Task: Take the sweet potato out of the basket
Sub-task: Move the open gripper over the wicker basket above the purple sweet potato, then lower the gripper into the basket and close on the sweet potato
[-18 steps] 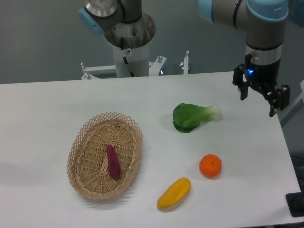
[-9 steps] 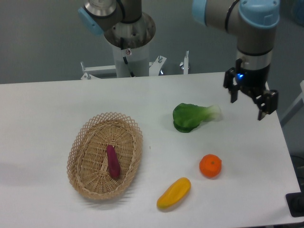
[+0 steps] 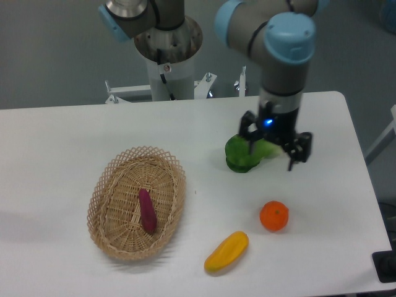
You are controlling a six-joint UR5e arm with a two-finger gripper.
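Note:
The sweet potato point(image 3: 147, 210), a small slender reddish-purple tuber, lies along the middle of the oval wicker basket point(image 3: 106, 185) at the lower left of the table. My gripper point(image 3: 273, 150) hangs open over the right part of the table, in front of the green vegetable, far to the right of the basket. Nothing is between its fingers.
A green leafy vegetable point(image 3: 242, 153) lies right behind the gripper, partly covered by it. A round orange point(image 3: 274, 216) sits below the gripper, and a yellow elongated fruit point(image 3: 226, 252) lies near the front edge, between orange and basket. The robot base point(image 3: 167, 59) stands at the back.
The arm has swung left from the table's right edge, bringing the gripper over the green vegetable. The gripper stays open. The objects have not moved.

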